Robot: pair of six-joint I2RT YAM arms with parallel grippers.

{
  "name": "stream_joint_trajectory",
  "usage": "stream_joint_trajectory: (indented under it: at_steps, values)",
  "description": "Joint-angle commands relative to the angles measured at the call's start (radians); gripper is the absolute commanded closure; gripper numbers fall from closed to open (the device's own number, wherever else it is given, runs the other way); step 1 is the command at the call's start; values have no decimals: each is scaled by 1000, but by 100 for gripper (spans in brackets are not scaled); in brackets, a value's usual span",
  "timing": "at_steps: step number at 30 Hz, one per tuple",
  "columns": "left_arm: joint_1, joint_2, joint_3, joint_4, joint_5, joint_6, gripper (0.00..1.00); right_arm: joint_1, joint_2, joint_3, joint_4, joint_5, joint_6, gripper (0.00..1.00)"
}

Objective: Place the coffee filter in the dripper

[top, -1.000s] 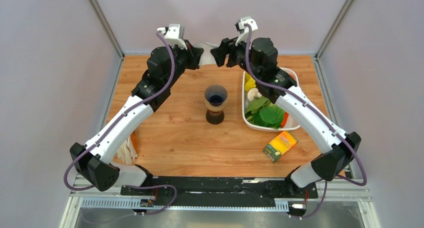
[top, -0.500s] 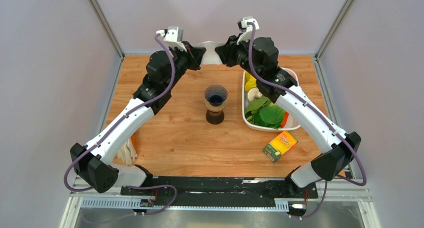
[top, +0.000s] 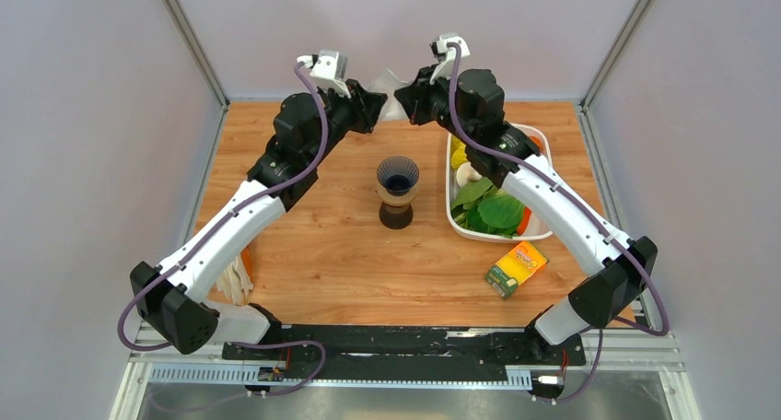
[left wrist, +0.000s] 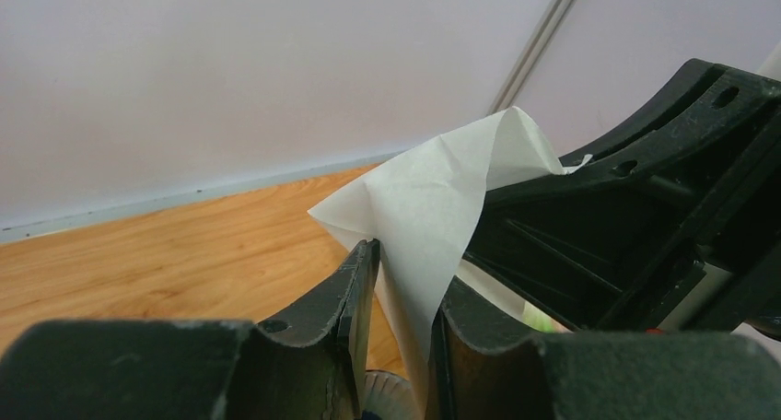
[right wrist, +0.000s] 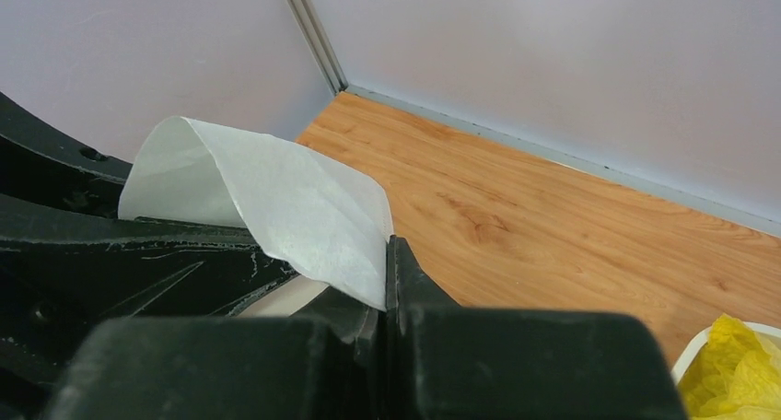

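My left arm (top: 230, 227) and right arm (top: 571, 222) both reach to the far end of the bench (top: 350, 254), and their jaws meet there, raised high above the wood. Between them hangs the coffee filter (top: 390, 80), a thin white paper, off the bench and held in the air.

My left jaws are opening around it. In the left wrist view the paper (left wrist: 433, 208) runs down into the narrow slot between my two dark fingers (left wrist: 355, 296), and a folded peak rises above them against the black frame of my other wrist. My right jaws are clenched on the paper. In the right wrist view one edge of the sheet (right wrist: 276, 204) disappears into the closed seam between the fingers, and the rest curls up and away to the left.

The dripper (top: 397, 192) stands upright in the middle of the bench, nearer to my bases than the filter and well below it, its round mouth open and something dark blue inside. Just to its right lies a white tub (top: 488, 237) of greens and other vegetables. A yellow-green carton (top: 516, 267) lies beside the tub's near end. A stack of white paper filters (top: 238, 277) sits under my left arm.
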Motion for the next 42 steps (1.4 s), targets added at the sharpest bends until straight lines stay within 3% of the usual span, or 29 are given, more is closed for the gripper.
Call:
stream_joint_trajectory:
  at_steps: [1, 5, 7, 10, 12, 14, 17, 18, 22, 29, 33, 42]
  values:
    - [-23, 17, 59, -14, 15, 34, 69, -4, 14, 48, 30, 13, 9, 100]
    - [-24, 4, 60, -37, 65, 80, 39, -17, 6, 45, 27, 8, -27, 100]
    - [-6, -19, 76, -95, 132, 115, 31, -49, -12, 31, 29, -46, -42, 100]
    - [66, -102, 49, -104, 364, 162, 29, -135, -50, -12, 34, -183, -66, 100]
    - [148, -158, -2, -70, 668, 153, 29, -187, -87, -64, 60, -358, -105, 100]
    - [225, -181, -11, -104, 843, 162, 30, -223, -128, -124, 96, -507, -178, 100]
    - [336, -184, 32, -223, 1019, 233, 34, -252, -179, -187, 119, -726, -337, 100]
    - [351, -180, 55, -322, 1044, 332, 34, -252, -194, -202, 125, -775, -368, 100]
    - [370, -131, 140, -594, 1059, 678, 34, -250, -215, -229, 132, -990, -474, 100]
    - [334, -4, 299, -739, 1090, 797, 33, -214, -232, -218, 131, -1086, -548, 100]
    - [235, 5, 335, -850, 985, 964, 33, -186, -245, -223, 114, -1080, -592, 100]
    - [107, 6, 307, -792, 889, 981, 37, -146, -244, -202, 56, -1087, -644, 100]
